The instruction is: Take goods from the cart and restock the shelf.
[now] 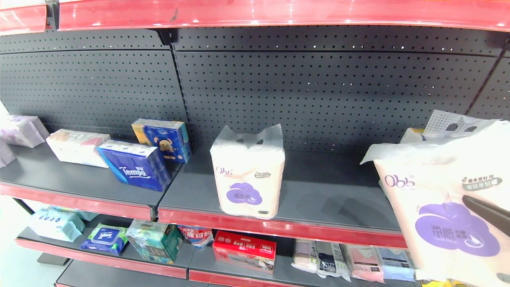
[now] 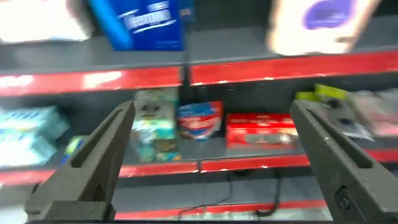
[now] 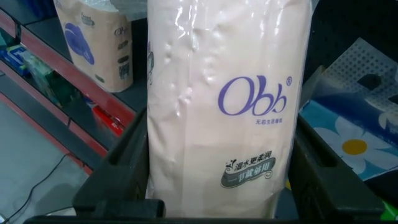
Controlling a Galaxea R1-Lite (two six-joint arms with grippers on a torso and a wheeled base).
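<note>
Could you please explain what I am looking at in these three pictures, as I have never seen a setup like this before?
This is a two-armed robot restocking a shop shelf. The large picture comes from a camera on its head, looking at the shelves. The other two come from cameras on its wrists, each looking along that arm's gripper. The right gripper is shut on a cream pack of paper rolls, with its two dark fingers pressing the pack's sides, near the shelf's right end. A matching pack stands upright on the shelf, with blue tissue packs and others further left. The left gripper is open and holds nothing. It faces the lower shelves, where a red box lies.
</note>
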